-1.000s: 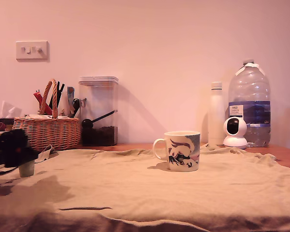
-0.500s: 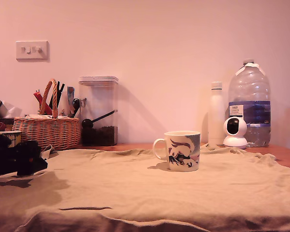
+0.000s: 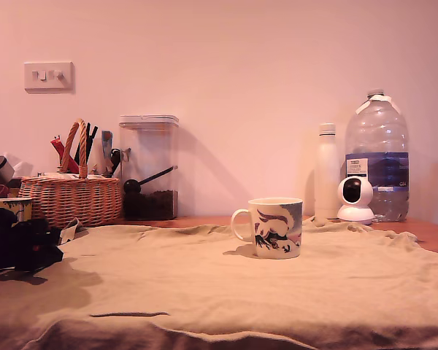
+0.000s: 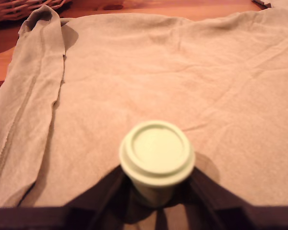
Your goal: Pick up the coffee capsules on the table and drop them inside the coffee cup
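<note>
Wrinkled tan cloth covers the reddish-brown wooden tabletop. Black tool holds a pale green capsule between its fingers. White picture mug stands well apart.

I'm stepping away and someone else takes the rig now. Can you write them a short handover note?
Gripper: shut on the pale green capsule, low at the exterior view's far left, above the tan cloth.
Coffee cup: upright on the cloth, right of centre in the exterior view, well apart from the gripper.
Done: green capsule grasped.
Left: carry it to the cup and drop it in. No other capsule is in view; cup contents cannot be seen.
</note>
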### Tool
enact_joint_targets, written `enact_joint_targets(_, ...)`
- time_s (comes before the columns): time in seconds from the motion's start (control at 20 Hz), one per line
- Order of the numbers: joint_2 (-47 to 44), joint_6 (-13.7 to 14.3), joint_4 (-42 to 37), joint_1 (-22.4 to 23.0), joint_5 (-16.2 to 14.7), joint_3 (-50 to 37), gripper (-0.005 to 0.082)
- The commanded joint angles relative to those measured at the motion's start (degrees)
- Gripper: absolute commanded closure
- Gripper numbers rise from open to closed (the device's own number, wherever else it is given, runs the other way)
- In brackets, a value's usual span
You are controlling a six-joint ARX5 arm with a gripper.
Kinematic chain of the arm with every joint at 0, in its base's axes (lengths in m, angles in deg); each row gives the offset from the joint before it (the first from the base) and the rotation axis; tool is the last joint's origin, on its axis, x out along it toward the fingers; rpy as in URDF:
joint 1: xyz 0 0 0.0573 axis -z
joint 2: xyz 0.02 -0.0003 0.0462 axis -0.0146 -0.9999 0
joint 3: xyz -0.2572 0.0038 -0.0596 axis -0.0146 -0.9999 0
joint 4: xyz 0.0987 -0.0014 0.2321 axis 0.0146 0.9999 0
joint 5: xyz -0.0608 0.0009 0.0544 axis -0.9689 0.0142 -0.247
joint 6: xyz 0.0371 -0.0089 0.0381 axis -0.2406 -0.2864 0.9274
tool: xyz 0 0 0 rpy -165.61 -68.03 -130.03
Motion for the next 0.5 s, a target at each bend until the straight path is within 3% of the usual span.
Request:
enact_joint_targets(0.0, -1.1, 0.7, -0.4, 0.1, -0.1, 0.8, 0.0644)
enact_joint_targets(0.1, -1.1, 0.7, -2.4, 0.1, -2.2, 0.9, 0.0644)
enact_joint_targets(0.45, 1.7, 0.5, -4.9, 0.2, -17.2, 0.8, 0.0644)
